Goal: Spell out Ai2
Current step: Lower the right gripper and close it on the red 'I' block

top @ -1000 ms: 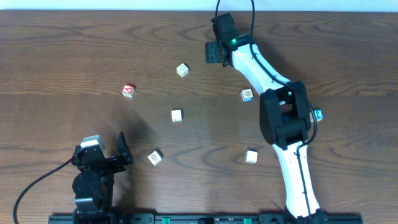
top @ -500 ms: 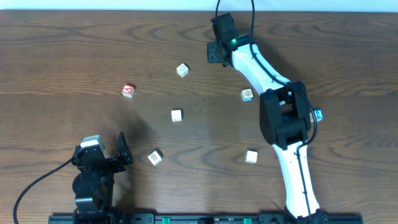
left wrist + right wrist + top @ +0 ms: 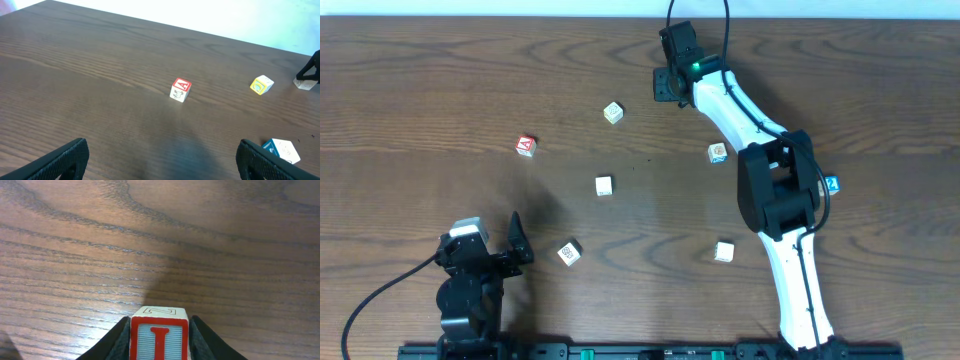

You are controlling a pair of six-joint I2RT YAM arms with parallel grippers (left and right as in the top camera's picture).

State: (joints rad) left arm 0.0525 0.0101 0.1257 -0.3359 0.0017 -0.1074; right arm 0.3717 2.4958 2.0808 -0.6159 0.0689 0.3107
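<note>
Step in hand: pickup of I cube (image 3: 159, 339) at far side of table (image 3: 420, 90). Right gripper (image 3: 667, 88) fingers pinch its sides. Left gripper (image 3: 160, 149) fingers spread, idle. A cube (image 3: 525, 146) lies left, 2 cube (image 3: 832, 185) right. Next, likely: lift and carry to beside A cube.

Right arm (image 3: 732, 108) of white links and black joints, green wrist light (image 3: 697, 68), black cable (image 3: 727, 28), left arm (image 3: 468, 292) all black, pale camera block (image 3: 467, 229), black fingers (image 3: 60, 159).
</note>
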